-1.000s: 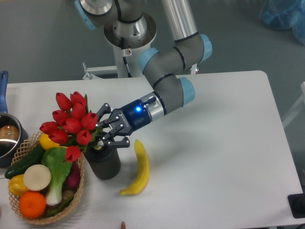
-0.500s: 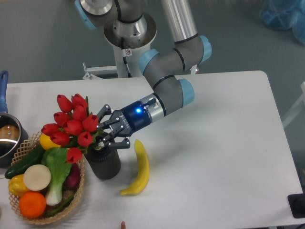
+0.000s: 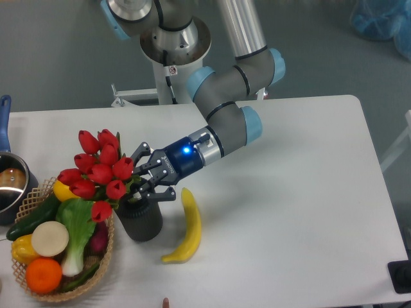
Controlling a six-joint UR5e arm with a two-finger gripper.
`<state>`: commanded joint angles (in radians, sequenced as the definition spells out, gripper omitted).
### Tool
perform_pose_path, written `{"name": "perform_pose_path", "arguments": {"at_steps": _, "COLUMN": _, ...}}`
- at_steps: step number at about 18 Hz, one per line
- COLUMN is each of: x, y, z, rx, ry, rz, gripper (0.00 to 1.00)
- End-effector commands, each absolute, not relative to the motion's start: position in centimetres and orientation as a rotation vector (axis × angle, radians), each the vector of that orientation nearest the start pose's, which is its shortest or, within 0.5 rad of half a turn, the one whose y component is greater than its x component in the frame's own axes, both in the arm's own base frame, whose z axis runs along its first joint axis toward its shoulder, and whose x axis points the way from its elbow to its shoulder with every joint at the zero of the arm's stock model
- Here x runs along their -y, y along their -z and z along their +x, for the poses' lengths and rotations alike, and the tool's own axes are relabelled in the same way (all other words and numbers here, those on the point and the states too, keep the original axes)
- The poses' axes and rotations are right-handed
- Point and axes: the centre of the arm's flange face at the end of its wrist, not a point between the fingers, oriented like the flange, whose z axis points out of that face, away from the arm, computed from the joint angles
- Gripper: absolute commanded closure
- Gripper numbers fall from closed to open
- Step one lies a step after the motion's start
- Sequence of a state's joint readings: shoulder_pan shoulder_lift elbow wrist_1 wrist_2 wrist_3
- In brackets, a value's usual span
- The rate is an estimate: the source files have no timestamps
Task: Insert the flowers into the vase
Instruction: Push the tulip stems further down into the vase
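Note:
The flowers [image 3: 100, 171], a bunch of red tulip buds on green stems, lean left over the basket, and their stems run down into the mouth of the vase [image 3: 140, 222]. The vase is a short dark cylinder standing on the white table beside the basket. My gripper [image 3: 134, 185] reaches in from the right just above the vase's rim and is partly closed around the stems. The stem ends inside the vase are hidden.
A woven basket [image 3: 110, 249] of vegetables and fruit touches the vase's left side. A yellow banana [image 3: 187, 225] lies just right of the vase. A blue-handled pot [image 3: 9, 187] sits at the left edge.
The gripper and the flowers have sunk a little, so the stems sit lower in the vase. Nothing else has moved.

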<state>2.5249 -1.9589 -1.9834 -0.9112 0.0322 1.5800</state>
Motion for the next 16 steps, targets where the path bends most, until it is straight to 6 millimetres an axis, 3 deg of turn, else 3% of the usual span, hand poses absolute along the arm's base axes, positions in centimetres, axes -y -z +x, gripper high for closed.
{"name": "perform_pose_path", "arguments": {"at_steps": 9, "x": -49.67, "y": -25.47, "z": -30.11, "rx": -0.407, "ry": 0.573, "rz": -1.613, "gripper": 0.61}}
{"name": "perform_pose_path", "arguments": {"at_steps": 14, "x": -49.55, "y": -25.4, "z": -30.22, "rx": -0.407, "ry": 0.569, "rz": -1.615, "gripper": 0.58}}
{"name": "perform_pose_path", "arguments": {"at_steps": 16, "x": -49.41, "y": -25.41, "z": -30.45, "rx": -0.405, "ry": 0.563, "rz": -1.615, "gripper": 0.52}}
